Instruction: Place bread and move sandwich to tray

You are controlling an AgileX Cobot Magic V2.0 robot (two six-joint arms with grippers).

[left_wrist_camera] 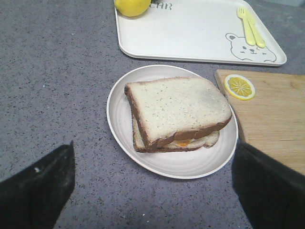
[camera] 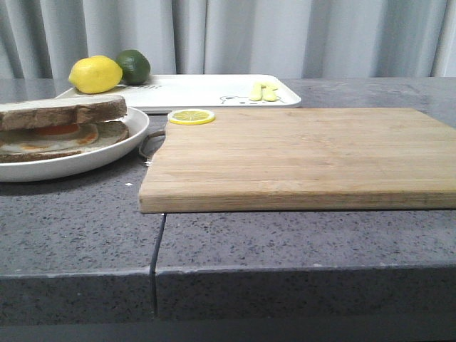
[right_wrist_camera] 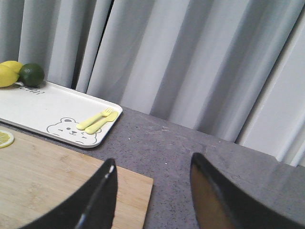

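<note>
Left claw (left_wrist_camera: 152, 191) hangs spread over the sandwich (left_wrist_camera: 177, 114).

Sandwich (camera: 63, 127) in dish (camera: 107, 153) left of cutting board (camera: 299, 153), tray (camera: 206, 91) behind

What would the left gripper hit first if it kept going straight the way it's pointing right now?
Most likely the sandwich in its white dish: the open left gripper points straight at it, nothing lying between. The dish's near rim might come first, since depth is unclear.
</note>
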